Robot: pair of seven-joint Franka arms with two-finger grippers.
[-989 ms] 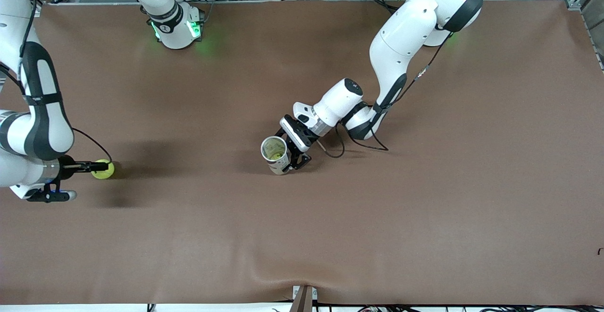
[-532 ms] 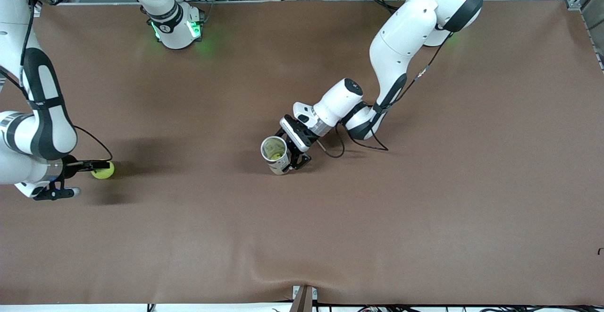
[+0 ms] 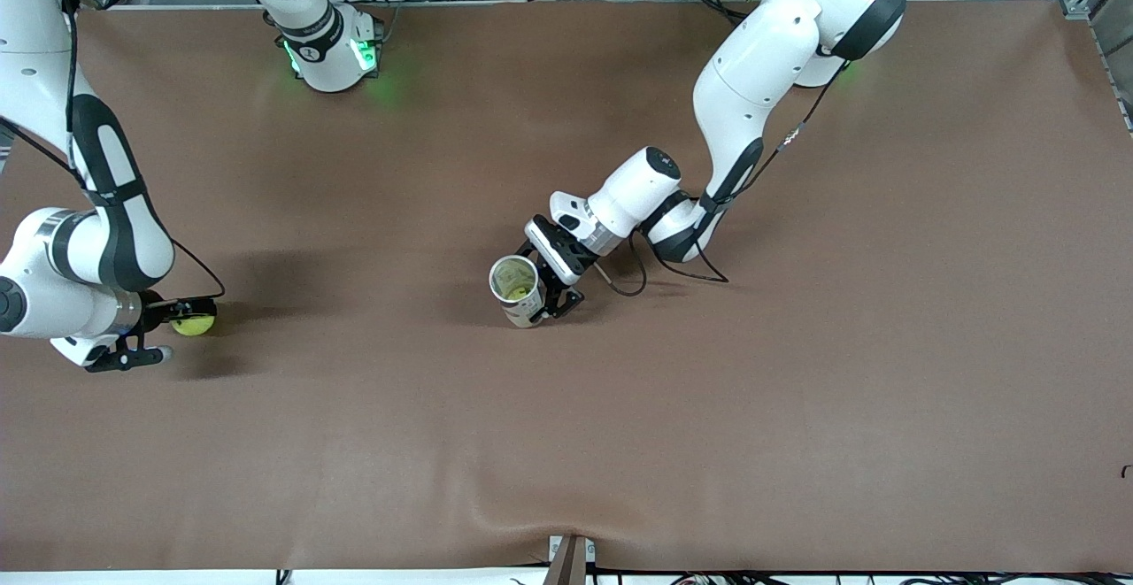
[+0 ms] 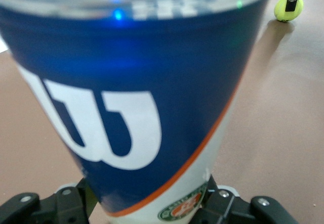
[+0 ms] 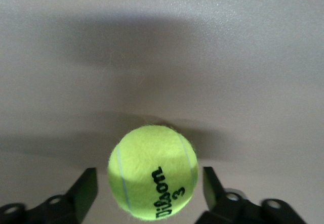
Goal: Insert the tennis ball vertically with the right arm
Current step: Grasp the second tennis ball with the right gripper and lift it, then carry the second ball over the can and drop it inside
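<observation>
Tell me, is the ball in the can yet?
Not yet. Done: the left end effector holds the can upright mid-table. In hand: the right end effector straddles the tennis ball on the table, fingers not touching it. To do: grip, lift, carry over the can, drop it in.

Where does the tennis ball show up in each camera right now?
Front view: tennis ball at the right hand, toward the right arm's end of the table.
Left wrist view: small, at the top right, beside the can.
Right wrist view: large, between the fingers.
Shared landmark: the ball itself.
</observation>
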